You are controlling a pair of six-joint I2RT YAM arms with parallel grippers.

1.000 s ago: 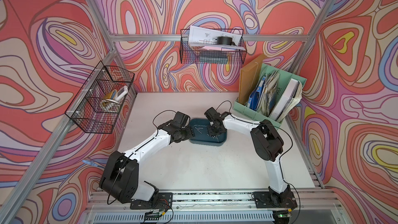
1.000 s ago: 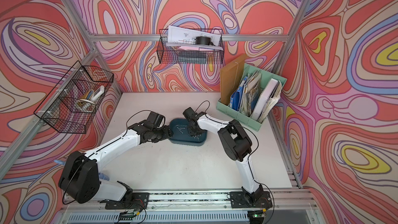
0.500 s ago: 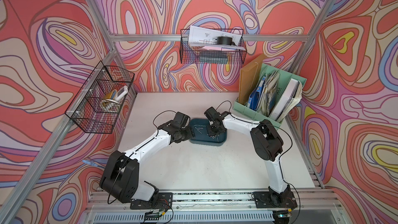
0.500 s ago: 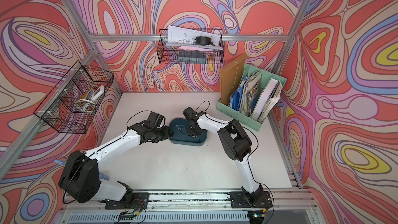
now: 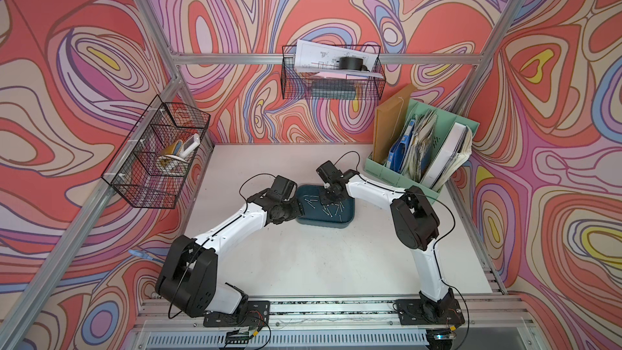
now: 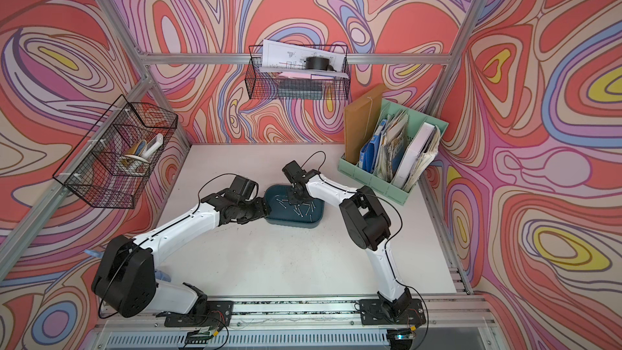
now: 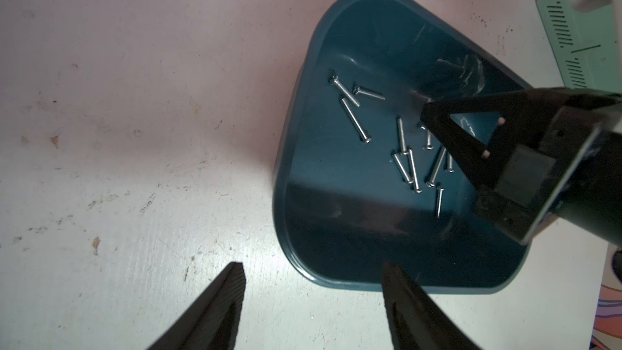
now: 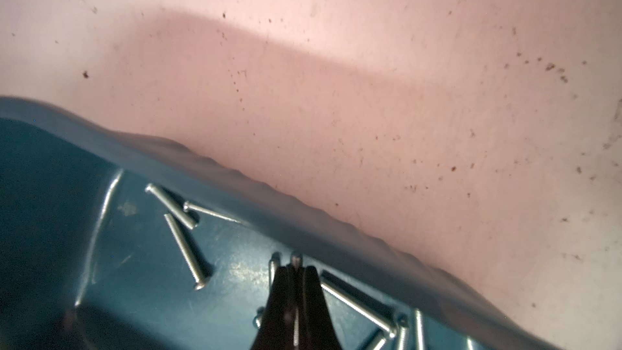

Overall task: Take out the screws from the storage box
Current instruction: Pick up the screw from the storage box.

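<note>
Pale, speckled table (image 5: 303,264) filling the lower middle of both top views. At its right rear, a mint-green file organiser (image 5: 387,176), slotted, packed upright with a brown folder (image 5: 390,122), blue binders (image 5: 399,153) and stacked papers (image 5: 424,139). On the left wall, a black wire basket (image 5: 148,170) holding a roll of tape (image 5: 170,159) and a white item (image 5: 190,144). On the back wall, a second wire basket (image 5: 331,75) with printed sheets (image 5: 319,57) and a black round thing (image 5: 350,63) on top. Near the table's centre, between the two arms, the storage box (image 5: 324,224): shallow, dark teal-blue plastic, rectangular with rounded corners, plain rim, glossy scuffed floor. At its left end, the left gripper (image 7: 313,267), fingers spread well apart with nothing between them, one over bare table, one at the box's rim, contact unclear. Down inside the box, the right gripper (image 8: 296,269), tips at the floor, pressed together on one thin screw, its head showing just past them. Loose on the box floor, the screws (image 7: 355,119): about a dozen, slim, silver-grey, small-headed, three lying apart from a crossed cluster beside the right gripper.
</note>
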